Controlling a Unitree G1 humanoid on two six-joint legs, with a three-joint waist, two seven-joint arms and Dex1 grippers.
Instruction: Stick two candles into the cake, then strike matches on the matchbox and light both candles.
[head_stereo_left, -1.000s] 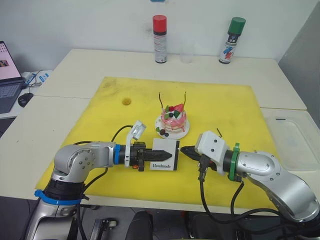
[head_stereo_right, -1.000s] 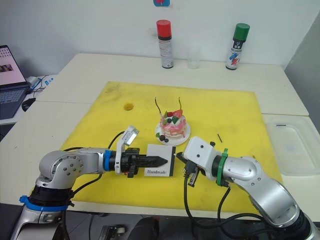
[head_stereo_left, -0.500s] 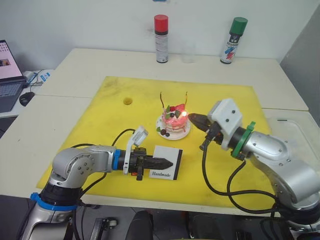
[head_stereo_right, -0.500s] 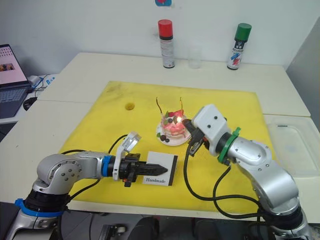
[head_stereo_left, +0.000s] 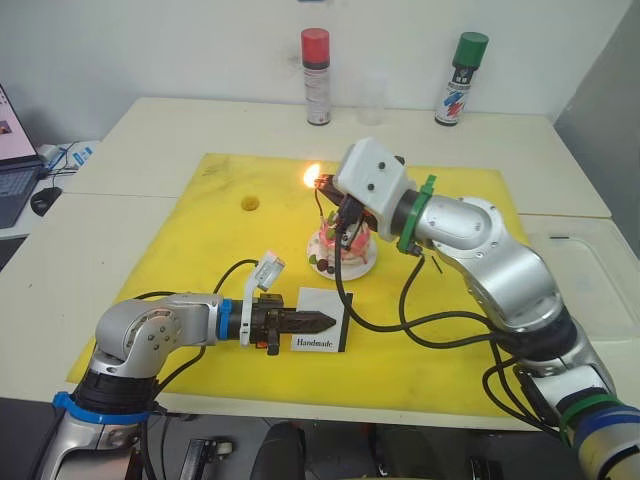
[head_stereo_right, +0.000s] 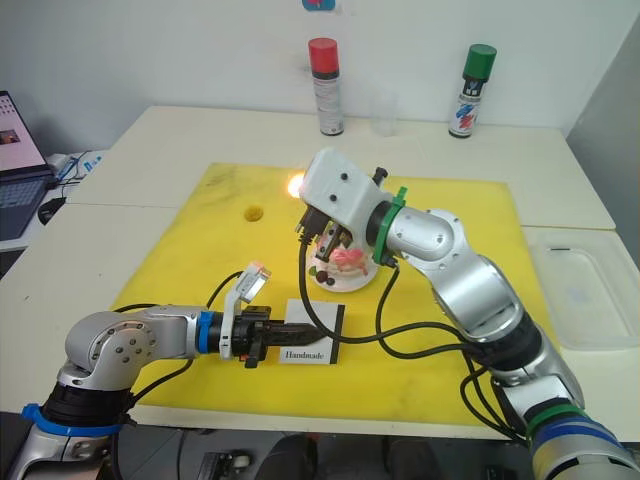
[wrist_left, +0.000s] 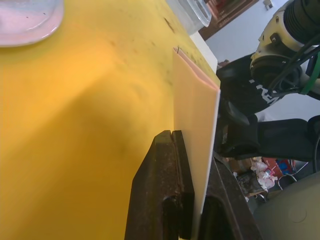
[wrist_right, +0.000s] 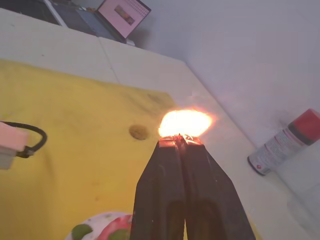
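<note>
- White card, black lettering: we see the matchbox (head_stereo_left: 320, 332) at the near edge of the yellow mat (head_stereo_left: 210, 225), standing on its long edge, "Handmade" facing us.
- Our left gripper (head_stereo_left: 318, 322) is clamped on the matchbox, one black finger on each face; the left wrist view shows the box's pale side pinched between them.
- Just beyond the box sits the cake (head_stereo_left: 343, 245) on its small white plate (head_stereo_left: 322, 266), pink and white, with dark berries on the plate's near rim.
- We can make out one candle (head_stereo_left: 320, 208) rising from the cake's left side, thin and wavy; the right arm covers the other side of the cake, so we cannot tell about a second one.
- Our right gripper (wrist_right: 181, 138) hangs above the cake, its fingers pressed together on a burning match (head_stereo_left: 318, 183), of which little more than the flame (head_stereo_left: 311, 175) shows at the fingertips.
- That flame sits just above and beside the candle's tip; we cannot tell whether they touch.
- Left of the cake, a small round dent (head_stereo_left: 250, 203) marks the mat.
- Farthest back on the table stand a red-capped spray can (head_stereo_left: 316, 77), a clear cup (head_stereo_left: 373, 98) and a green-capped spray can (head_stereo_left: 454, 79).
</note>
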